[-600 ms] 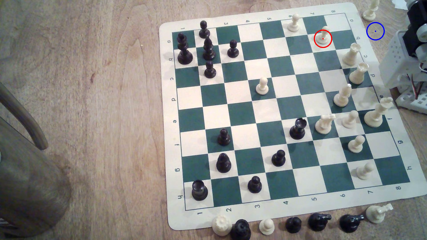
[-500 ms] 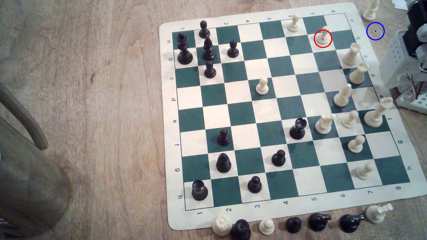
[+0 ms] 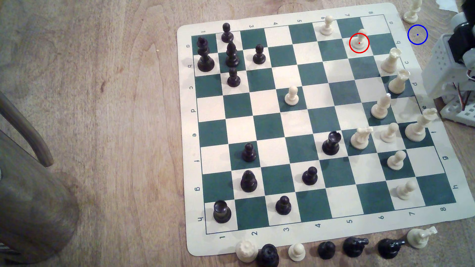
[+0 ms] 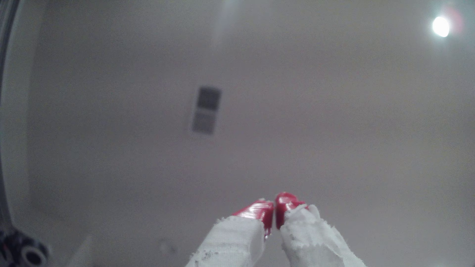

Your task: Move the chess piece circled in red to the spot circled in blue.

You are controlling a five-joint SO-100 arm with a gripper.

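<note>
White pawn stands upright on board inside red ring. Blue ring spot on bare table. Tool red tips pressed together, holding nothing

exterior view: high above the worktop, looking steeply down; the chessboard mat takes up its right two-thirds, the arm's white base cut off at its right edge.
wrist view: close behind the red-tipped fingers, tilted upward at a blurred pale ceiling with a lamp.
shared ground: none that can be made out.
</note>
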